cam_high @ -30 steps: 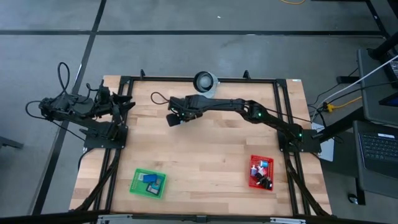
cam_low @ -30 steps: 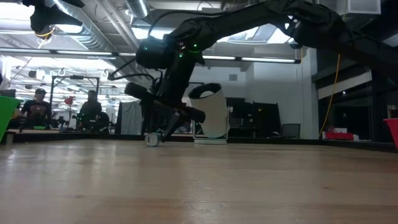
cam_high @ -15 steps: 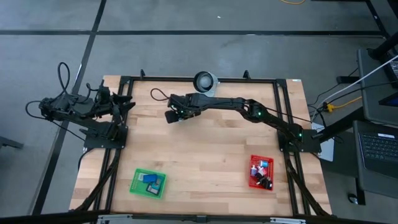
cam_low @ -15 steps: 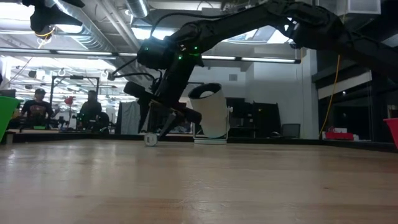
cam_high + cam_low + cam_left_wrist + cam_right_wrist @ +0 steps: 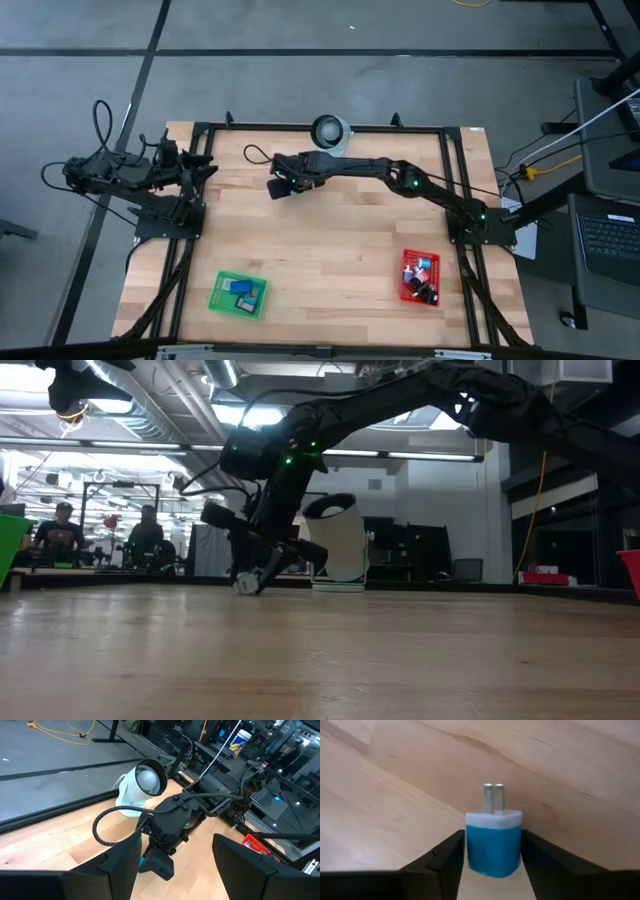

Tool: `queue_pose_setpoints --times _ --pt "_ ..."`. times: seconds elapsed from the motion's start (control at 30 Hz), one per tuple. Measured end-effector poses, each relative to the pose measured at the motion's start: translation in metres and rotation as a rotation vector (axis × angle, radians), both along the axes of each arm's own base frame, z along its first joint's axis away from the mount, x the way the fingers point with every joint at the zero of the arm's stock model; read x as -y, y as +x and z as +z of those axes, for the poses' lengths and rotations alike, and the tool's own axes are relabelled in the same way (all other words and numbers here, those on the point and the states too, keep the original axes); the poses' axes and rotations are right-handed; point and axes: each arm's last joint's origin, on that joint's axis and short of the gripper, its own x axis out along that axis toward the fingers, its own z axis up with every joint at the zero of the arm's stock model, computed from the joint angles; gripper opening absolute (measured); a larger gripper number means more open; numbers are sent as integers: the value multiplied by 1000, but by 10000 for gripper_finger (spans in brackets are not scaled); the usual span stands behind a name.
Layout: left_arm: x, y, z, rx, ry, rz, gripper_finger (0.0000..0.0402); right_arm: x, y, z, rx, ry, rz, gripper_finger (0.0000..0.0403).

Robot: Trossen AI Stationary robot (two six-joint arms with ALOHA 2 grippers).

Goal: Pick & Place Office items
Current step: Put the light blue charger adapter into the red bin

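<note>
In the high view, the right gripper (image 5: 277, 188) reaches to the far centre of the wooden table (image 5: 330, 240), beside the white ring-shaped object (image 5: 330, 130), while the left gripper (image 5: 205, 167) waits at the left edge, fingers spread. In the low view it meets the boards, people seated in the room beyond. In the right wrist view, its fingers (image 5: 442, 862) pinch the blue plug (image 5: 493, 842), prongs pointing away, probably for lifting
</note>
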Motion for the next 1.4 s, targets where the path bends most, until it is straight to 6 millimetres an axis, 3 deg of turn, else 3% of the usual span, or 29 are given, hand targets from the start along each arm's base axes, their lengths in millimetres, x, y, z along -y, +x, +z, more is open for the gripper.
queue_pose_setpoints --times 0.27,0.47,0.77,1.13,1.4 --pt "0 0 0 0 0 0 239 0 0 -2 -13 -25 18 181" --pt "0 0 0 0 0 0 239 1 0 -2 -14 -32 39 141" --pt "0 0 -1 -6 -8 4 239 -2 -1 9 17 -5 86 140" --pt "-1 -1 -2 -18 -3 15 239 -15 -19 114 220 -73 204 142" --pt "-1 -2 -3 -33 8 31 239 -62 -70 194 200 -77 389 143"
